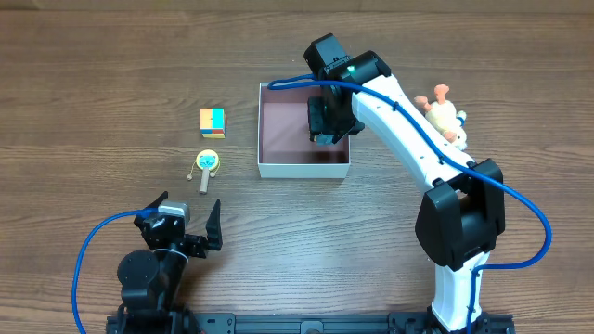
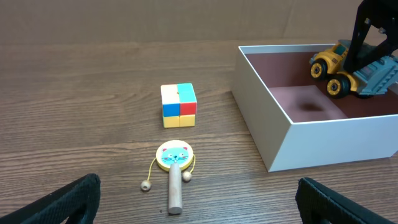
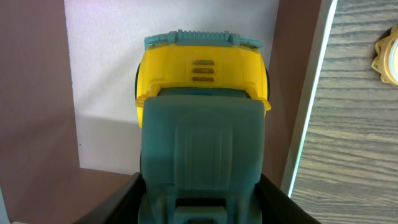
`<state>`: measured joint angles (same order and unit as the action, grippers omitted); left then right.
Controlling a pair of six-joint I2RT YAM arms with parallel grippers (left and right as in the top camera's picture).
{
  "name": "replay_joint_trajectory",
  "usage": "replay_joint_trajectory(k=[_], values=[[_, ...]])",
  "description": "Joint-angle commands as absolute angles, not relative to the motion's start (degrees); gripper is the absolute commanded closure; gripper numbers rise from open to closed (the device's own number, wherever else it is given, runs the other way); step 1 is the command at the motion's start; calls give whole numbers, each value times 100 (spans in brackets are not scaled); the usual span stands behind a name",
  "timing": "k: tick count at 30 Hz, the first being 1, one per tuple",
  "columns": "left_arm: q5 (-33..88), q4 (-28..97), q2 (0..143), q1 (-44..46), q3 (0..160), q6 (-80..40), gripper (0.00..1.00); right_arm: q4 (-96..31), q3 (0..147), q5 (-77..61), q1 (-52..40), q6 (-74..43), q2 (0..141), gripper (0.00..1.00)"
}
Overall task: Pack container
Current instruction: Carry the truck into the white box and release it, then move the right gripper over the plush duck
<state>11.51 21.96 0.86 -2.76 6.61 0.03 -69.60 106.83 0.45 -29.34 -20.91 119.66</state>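
Right gripper (image 1: 325, 125) is clamped on a toy truck (image 3: 202, 81) with a yellow cab and a grey-green bed, holding it inside the container (image 1: 303, 170) directly beneath; the cab end points away from the fingers. The container sits flat, open side up, square, with white walls and a mauve-pink floor. Left gripper (image 1: 186, 220), spread wide and empty, faces it from well off

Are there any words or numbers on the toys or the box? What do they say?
No words, numbers or brand marks can be read anywhere.
Container: plain walls, nothing written.
Toy truck: no lettering showing.
Colour cube: only coloured squares.
Rattle drum: a cat face, no words.
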Motion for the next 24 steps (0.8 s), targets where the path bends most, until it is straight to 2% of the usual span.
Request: replay_joint_trajectory(k=[1,19,24], values=[[1118,2250,32,-309,666,69,0,-6925,10683,143,-2958,-2104,11977,45],[1116,2250,30,-309,666,71,0,-6882,10683,141,-2956,-2082,11977,43],[1116,2250,32,-309,668,69,0,-6987,11192,113,-2886,-2034,11972,36]])
